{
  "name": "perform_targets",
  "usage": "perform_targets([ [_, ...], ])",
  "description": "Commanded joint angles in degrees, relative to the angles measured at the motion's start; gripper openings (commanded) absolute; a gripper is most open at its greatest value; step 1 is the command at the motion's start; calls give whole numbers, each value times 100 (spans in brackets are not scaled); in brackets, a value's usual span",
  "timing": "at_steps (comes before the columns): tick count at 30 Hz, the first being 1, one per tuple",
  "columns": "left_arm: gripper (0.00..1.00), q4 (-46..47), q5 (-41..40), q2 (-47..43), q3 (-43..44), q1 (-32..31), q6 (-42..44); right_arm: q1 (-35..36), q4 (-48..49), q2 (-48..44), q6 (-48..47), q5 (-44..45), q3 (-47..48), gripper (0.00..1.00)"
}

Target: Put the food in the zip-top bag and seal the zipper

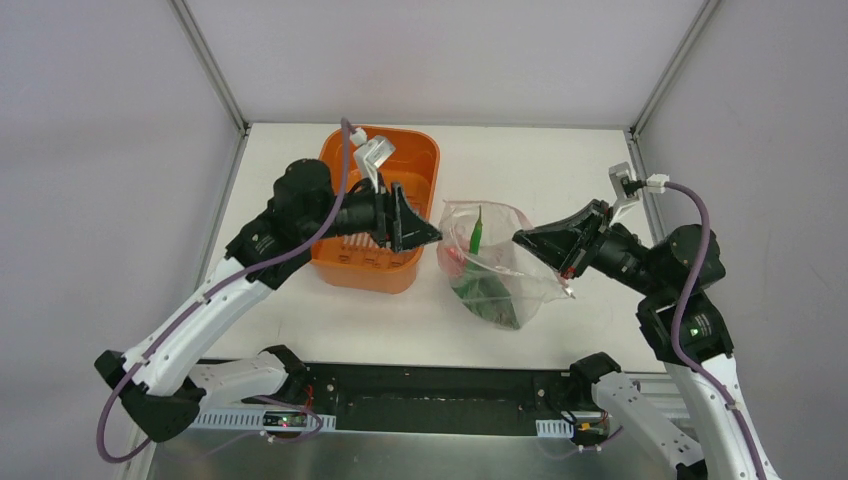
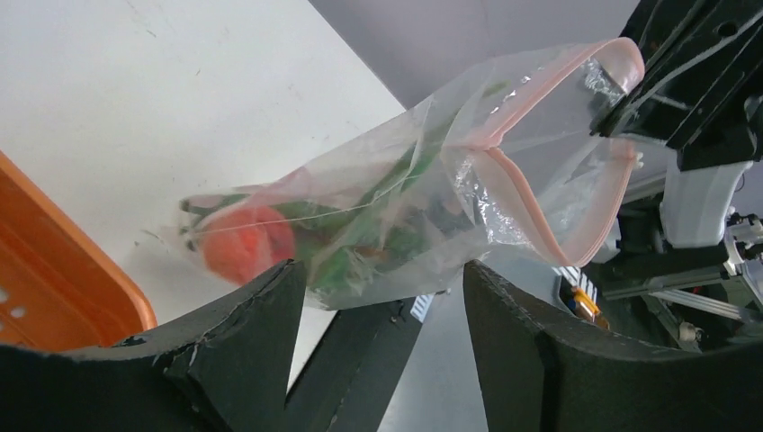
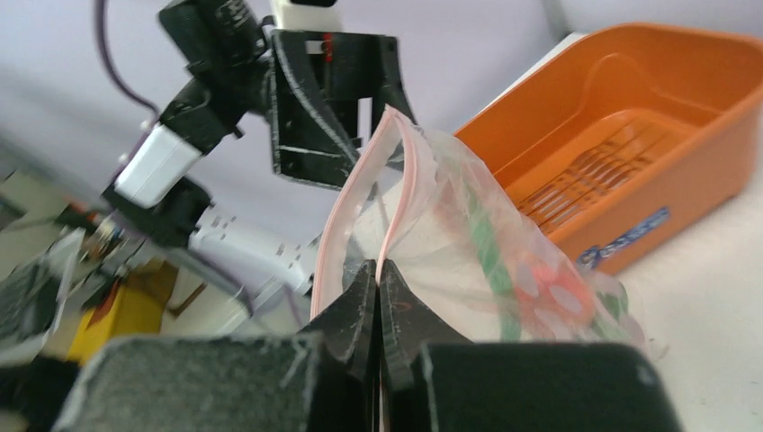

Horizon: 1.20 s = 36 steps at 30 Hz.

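Note:
The zip-top bag hangs above the table, its lower end resting near the surface. Inside lies the food: green chilies and a red piece. My right gripper is shut on one lip of the bag's mouth, pinching the pink zipper. The zipper gapes in a wide loop, unsealed. My left gripper stands open just left of the bag, over the tub's right rim. In the left wrist view its fingers flank the bag's underside with nothing gripped between them.
The orange plastic tub sits left of the bag, under my left arm; its slotted floor shows no food. The white table ends at walls behind and on both sides, with a black rail along the near edge.

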Motion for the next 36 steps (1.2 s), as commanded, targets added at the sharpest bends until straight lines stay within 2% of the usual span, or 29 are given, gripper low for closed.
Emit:
perform_targets([
  [1,66,300,-55,-899,-829,-108,13,-13,-173,335,19,-1673,274,0],
  [2,66,348,-156,-1159,-1101,-120,21,-15,-365,389,-83,-1964,361,0],
  [4,68,590,-328,-1655,-1622,-121,2,-18,-528,331,-171,-1987,267,0],
  [7,72,589,-297,-2109,-1921,-116,132,-15,-561,374,-221,-2393,124,0],
  [11,75,138,84,-1952,-1754,-120,614,-7,-739,833,-318,-3141,107,0],
  [15,80,-81,448,-1668,-1605,-115,1218,3,-1379,1349,-1183,-3332,227,0],
  [17,80,-14,508,-1609,-1658,-121,1577,-2,-1765,1709,-1632,-2962,317,3],
  [20,80,-45,717,-1389,-1703,-117,2076,4,-1825,2110,-1982,-1708,245,4],
  [22,79,-173,789,-1135,-1614,-116,2316,-2,-1766,2273,-2319,-1557,231,5],
  [28,73,-346,977,-637,-1268,-121,2654,3,-1581,2505,-2669,-1395,428,5],
  [31,64,-406,766,-584,-1175,-120,2660,-1,-1618,2495,-2789,-1427,508,5],
  [36,41,-869,331,-478,-1054,-121,2773,4,-1245,2182,-2721,-1594,322,6],
])
